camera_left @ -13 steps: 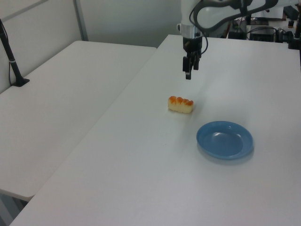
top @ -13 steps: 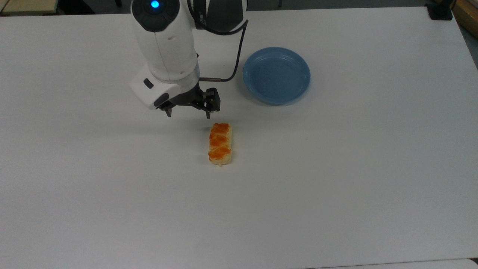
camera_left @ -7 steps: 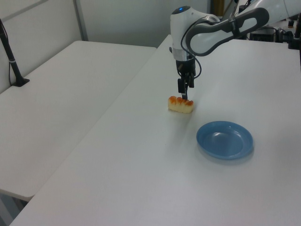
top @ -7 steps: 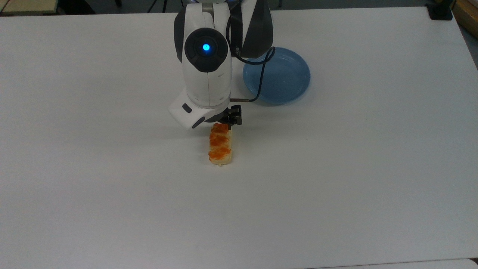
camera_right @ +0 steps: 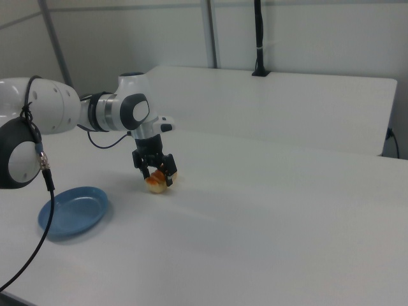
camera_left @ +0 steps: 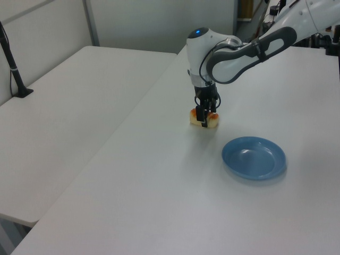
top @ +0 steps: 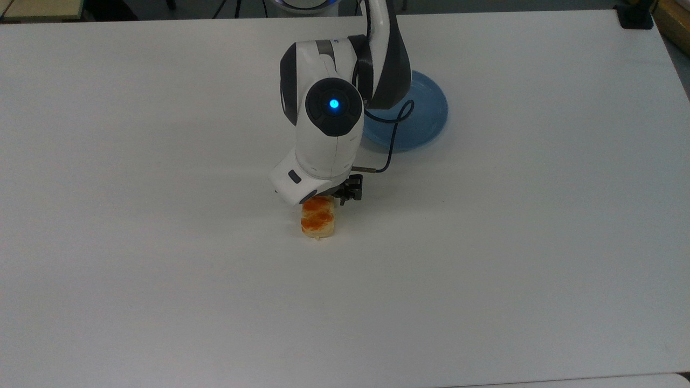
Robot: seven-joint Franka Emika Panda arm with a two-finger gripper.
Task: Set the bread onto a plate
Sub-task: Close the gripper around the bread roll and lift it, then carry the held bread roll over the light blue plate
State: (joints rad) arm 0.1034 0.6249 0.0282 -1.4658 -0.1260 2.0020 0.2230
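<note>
At frame centre, the gripper (camera_left: 204, 118) has been lowered astride the bread (top: 319, 222), fingers spread; grasping comes next, the plate (camera_left: 254, 158) waiting empty.

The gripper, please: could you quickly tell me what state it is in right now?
Gripper: open, fingers down on either side of the bread, which lies on the table; not yet closed on it.
</note>
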